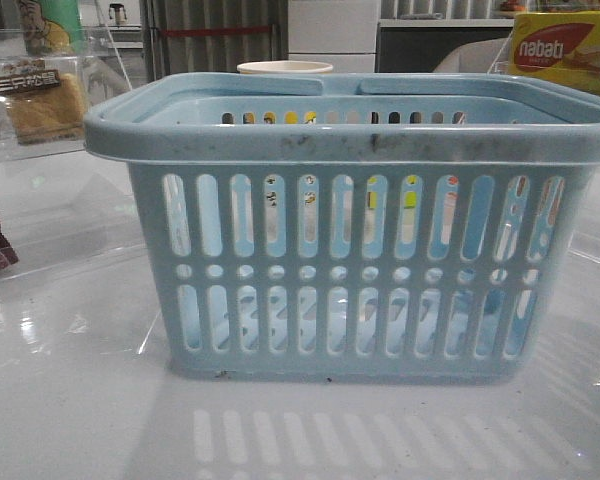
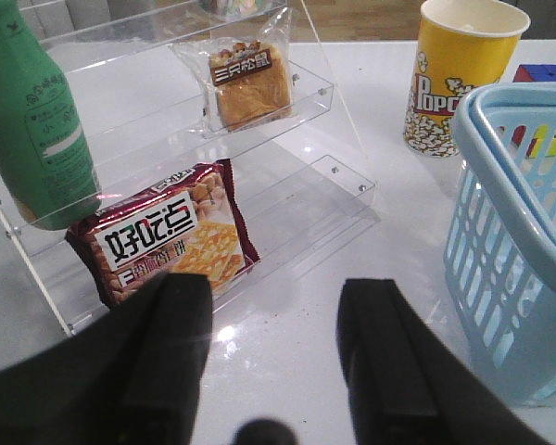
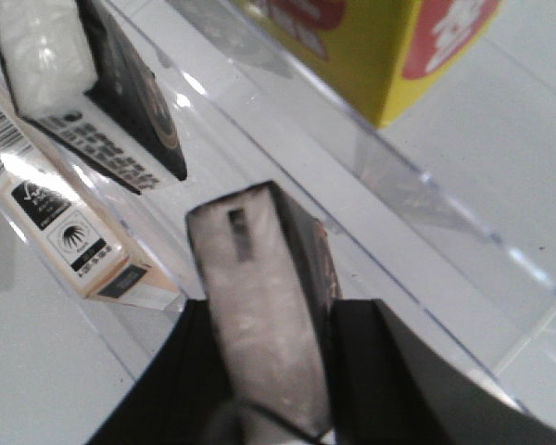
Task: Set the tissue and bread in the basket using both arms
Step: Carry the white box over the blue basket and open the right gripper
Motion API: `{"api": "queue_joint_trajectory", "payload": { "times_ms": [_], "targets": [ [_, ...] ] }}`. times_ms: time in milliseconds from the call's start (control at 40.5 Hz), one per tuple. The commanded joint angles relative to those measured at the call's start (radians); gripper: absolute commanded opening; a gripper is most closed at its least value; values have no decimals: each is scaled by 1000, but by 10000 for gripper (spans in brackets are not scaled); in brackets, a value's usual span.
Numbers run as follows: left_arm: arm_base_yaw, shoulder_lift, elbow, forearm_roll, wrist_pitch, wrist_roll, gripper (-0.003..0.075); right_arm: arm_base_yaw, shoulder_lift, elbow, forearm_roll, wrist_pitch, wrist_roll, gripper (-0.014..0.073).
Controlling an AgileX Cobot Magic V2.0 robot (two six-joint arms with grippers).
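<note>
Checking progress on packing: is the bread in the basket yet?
Not yet. The bread lies on the clear shelf, outside the basket.

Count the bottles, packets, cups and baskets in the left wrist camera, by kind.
Bottles: 1, green bottle
Packets: 2, bread and snack packet
Cups: 1, popcorn cup
Baskets: 1, basket
Total: 5

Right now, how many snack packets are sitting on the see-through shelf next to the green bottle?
2. The bread sits on the upper step, and the dark brown snack packet leans on the lower step beside the green bottle. Others may be hidden out of view.
</note>
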Motion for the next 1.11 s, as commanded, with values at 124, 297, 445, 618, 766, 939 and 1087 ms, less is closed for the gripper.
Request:
{"api": "queue_joint_trajectory", "payload": {
  "times_ms": [124, 297, 445, 618, 766, 939, 1087],
  "targets": [
    [-5, 10, -28, -16, -85, -3, 380, -2, -85, -43, 79, -57, -3, 234],
    [-5, 10, -28, -16, -85, -3, 380, 7, -188, -43, 124, -35, -4, 234],
    [-5, 10, -28, -16, -85, -3, 380, 40, -301, -43, 125, 12, -4, 234],
    [-5, 10, -28, -16, -85, -3, 380, 121, -437, -41, 125, 83, -24, 234],
    [-5, 10, -28, -16, -85, -3, 380, 248, -513, -38, 125, 156, -72, 234],
    [-5, 10, -28, -16, -85, -3, 380, 408, -521, -33, 125, 271, -108, 234],
    [-5, 10, -28, -16, -85, -3, 380, 528, -492, 12, 136, 276, -108, 234]
  ]
}}
